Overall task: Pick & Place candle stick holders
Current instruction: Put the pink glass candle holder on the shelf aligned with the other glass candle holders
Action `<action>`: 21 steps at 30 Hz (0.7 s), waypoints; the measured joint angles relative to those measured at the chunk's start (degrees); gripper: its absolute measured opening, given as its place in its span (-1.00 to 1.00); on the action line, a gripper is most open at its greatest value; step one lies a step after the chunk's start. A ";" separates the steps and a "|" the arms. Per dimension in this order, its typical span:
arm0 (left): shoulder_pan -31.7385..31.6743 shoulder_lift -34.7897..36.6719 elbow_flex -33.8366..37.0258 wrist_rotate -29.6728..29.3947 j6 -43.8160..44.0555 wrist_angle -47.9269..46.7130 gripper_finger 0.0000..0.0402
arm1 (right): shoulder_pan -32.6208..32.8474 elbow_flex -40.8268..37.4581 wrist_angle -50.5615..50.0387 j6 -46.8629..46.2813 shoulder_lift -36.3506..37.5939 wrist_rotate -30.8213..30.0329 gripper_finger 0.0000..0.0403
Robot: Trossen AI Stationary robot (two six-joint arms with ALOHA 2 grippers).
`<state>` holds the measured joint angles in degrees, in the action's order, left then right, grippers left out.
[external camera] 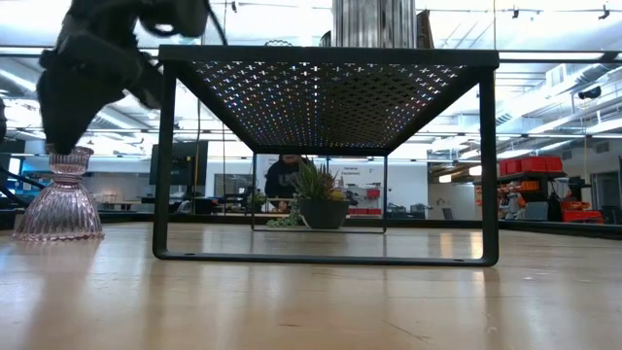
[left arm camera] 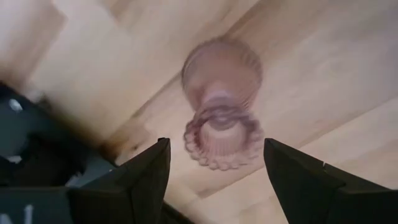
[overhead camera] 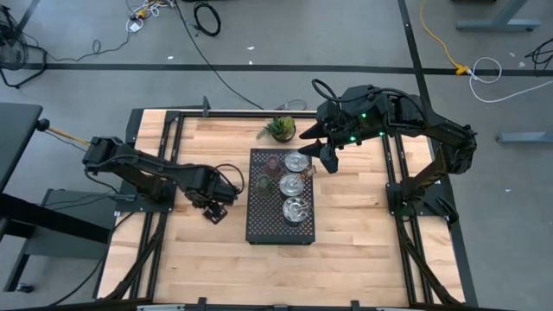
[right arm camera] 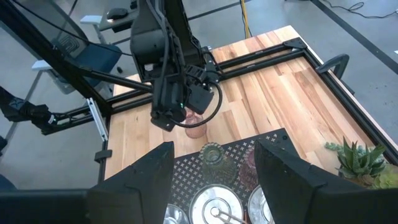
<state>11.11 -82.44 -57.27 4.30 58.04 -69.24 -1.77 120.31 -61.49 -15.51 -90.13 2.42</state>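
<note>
A pink ribbed glass holder [left arm camera: 221,118] stands upright on its flared base on the wooden table, left of the black perforated tray [overhead camera: 268,226]. My left gripper [left arm camera: 214,146] is open just above it, one finger on either side of its rim, and does not touch it. The holder also shows in the low view [external camera: 58,199]. Three silver holders [overhead camera: 292,184] and two glass cups [overhead camera: 267,172] stand on the tray. My right gripper [overhead camera: 320,154] is open and empty above the tray's far right corner.
A small green potted plant [overhead camera: 280,129] stands just beyond the tray's far edge. The tray is a raised stand on legs [external camera: 165,156]. Black frame rails [overhead camera: 164,130] run along the table's sides. Bare wood lies at the near side and to the right of the tray.
</note>
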 joint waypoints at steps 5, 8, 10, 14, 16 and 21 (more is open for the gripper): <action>0.02 0.08 2.44 0.84 0.38 0.14 0.29 | 0.01 0.00 0.00 0.19 0.00 0.00 0.10; -0.02 0.11 2.44 -0.39 0.05 2.85 0.29 | 0.00 0.00 0.01 0.59 0.00 0.00 0.10; -0.02 0.09 2.42 -0.84 -0.06 5.74 0.29 | 0.01 0.00 0.06 0.59 0.00 0.00 0.10; -0.02 -0.07 2.42 -0.32 -0.10 7.52 0.29 | 0.00 0.00 0.20 0.59 0.00 0.00 0.10; -0.02 -0.10 2.42 -0.21 -0.13 7.19 0.29 | 0.01 0.00 0.20 0.59 0.00 0.00 0.10; -0.02 -0.10 2.42 -0.79 -0.18 7.28 0.27 | 0.00 -0.01 0.20 0.61 0.00 0.00 0.10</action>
<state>11.09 -82.54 -54.85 3.51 57.85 -61.97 -1.77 120.30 -61.30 -14.90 -90.13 2.42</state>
